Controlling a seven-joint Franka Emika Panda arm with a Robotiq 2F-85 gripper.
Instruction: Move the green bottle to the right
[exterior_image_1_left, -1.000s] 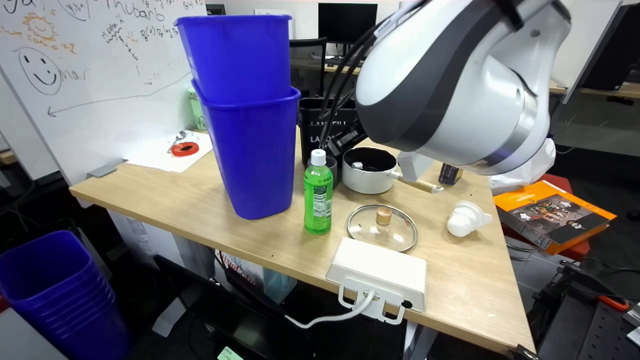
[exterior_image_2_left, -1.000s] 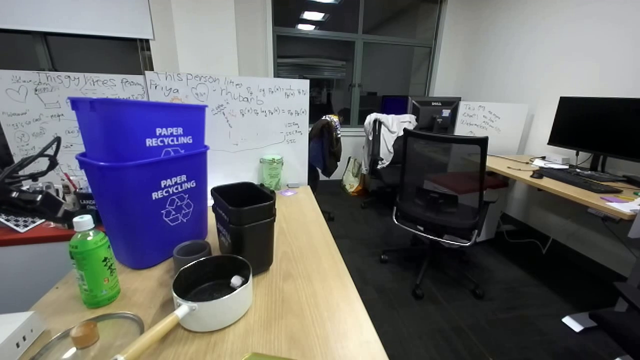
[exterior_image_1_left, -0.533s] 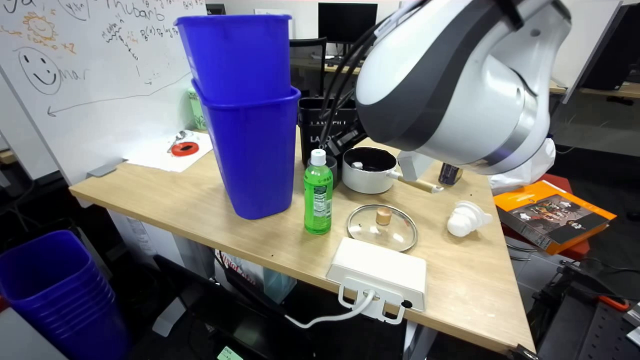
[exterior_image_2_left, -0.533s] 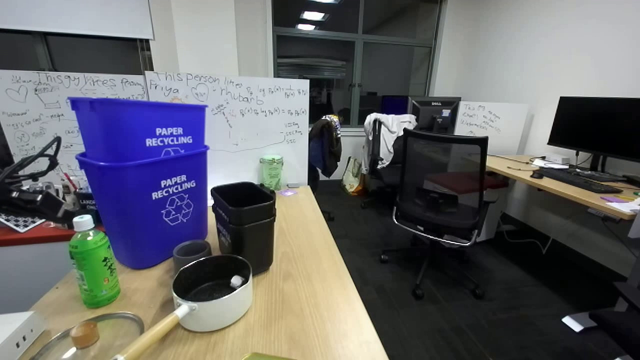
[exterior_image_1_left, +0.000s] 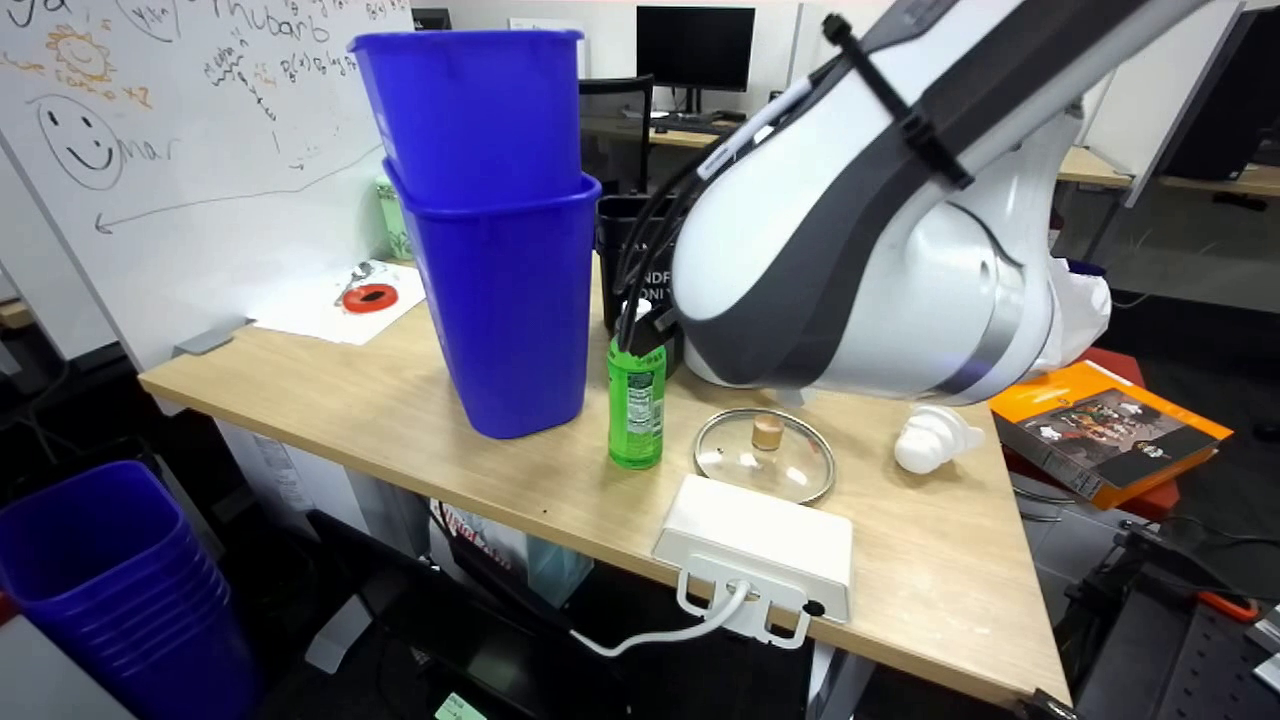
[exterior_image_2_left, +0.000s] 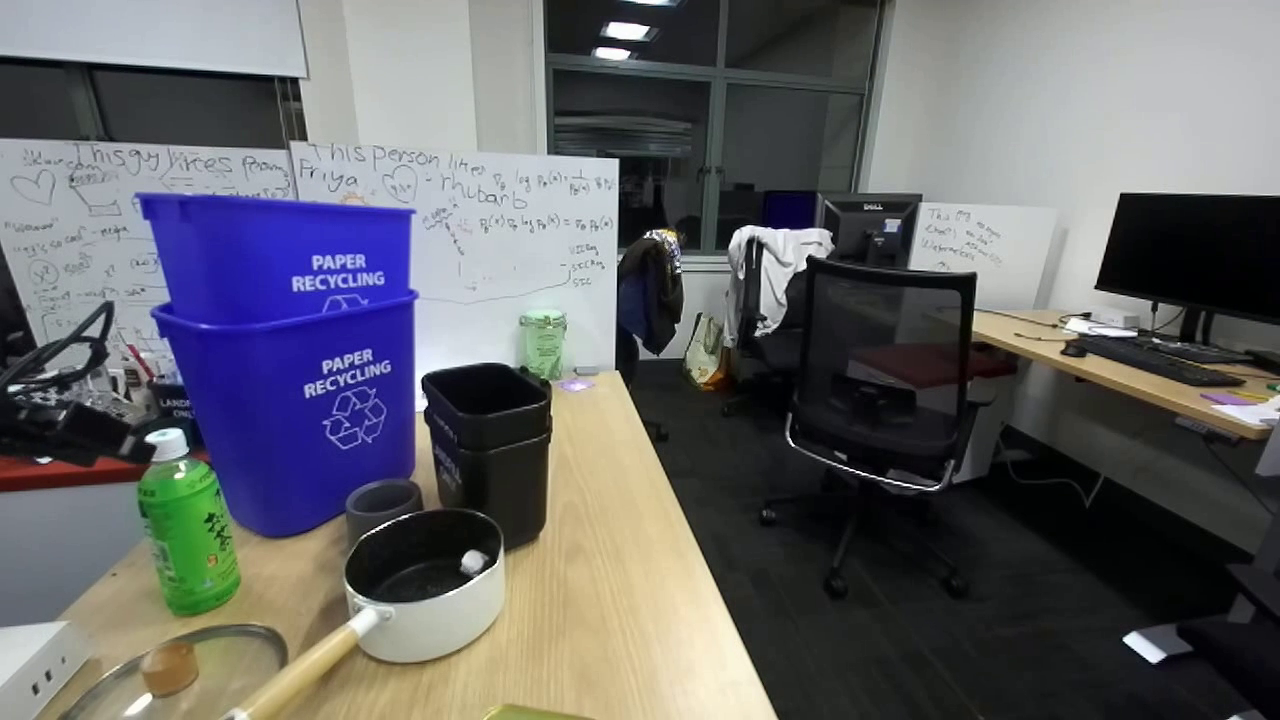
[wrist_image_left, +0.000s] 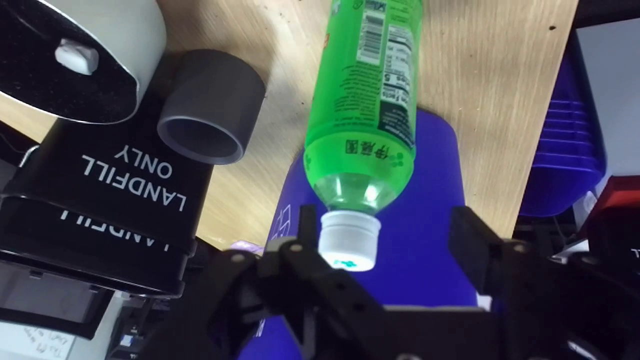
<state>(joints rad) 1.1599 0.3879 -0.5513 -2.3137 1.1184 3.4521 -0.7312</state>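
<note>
- Moved lower since the earlier frame: arm (exterior_image_1_left: 830, 250) and gripper (wrist_image_left: 385, 228).
- Left, in an exterior view: stacked blue bins (exterior_image_1_left: 500, 310).
- Just right of them, upright on the table (exterior_image_1_left: 370, 390): green bottle (exterior_image_1_left: 636, 410).
- Fingers (wrist_image_left: 472, 240) wide apart, holding nothing; in the wrist view, white cap (wrist_image_left: 349, 240) between them.

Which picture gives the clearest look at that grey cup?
The wrist view: nothing blocks the grey cup, mouth and side both showing. In an exterior view, the white pot hides its lower part; in an exterior view, the green bottle and robot arm leave a sliver at most.
</note>
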